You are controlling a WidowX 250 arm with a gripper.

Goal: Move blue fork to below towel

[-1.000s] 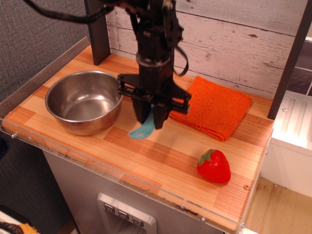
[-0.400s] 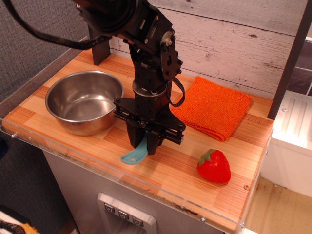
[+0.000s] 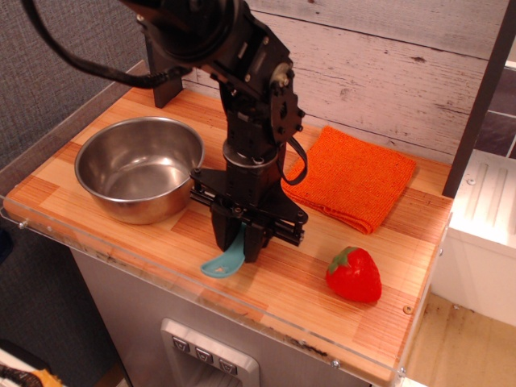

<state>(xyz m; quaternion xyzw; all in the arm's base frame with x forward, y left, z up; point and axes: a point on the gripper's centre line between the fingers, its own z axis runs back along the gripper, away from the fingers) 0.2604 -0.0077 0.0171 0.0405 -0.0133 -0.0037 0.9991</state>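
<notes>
The blue fork (image 3: 223, 262) is a light-blue plastic utensil; its rounded handle end rests low on the wooden tabletop near the front edge, and its head is hidden between my fingers. My black gripper (image 3: 239, 243) points straight down and is shut on the fork. The orange knitted towel (image 3: 351, 176) lies folded at the back right, beyond and to the right of the gripper. The fork sits in front of the towel's left part.
A steel bowl (image 3: 139, 167) stands at the left, close beside the arm. A red strawberry (image 3: 354, 274) lies at the front right. The wooden table (image 3: 306, 278) has a clear plastic front lip. A dark post stands at the back left.
My gripper has carried the fork forward from beside the bowl toward the front edge and lowered it. Since 0.4 s ago it has barely moved.
</notes>
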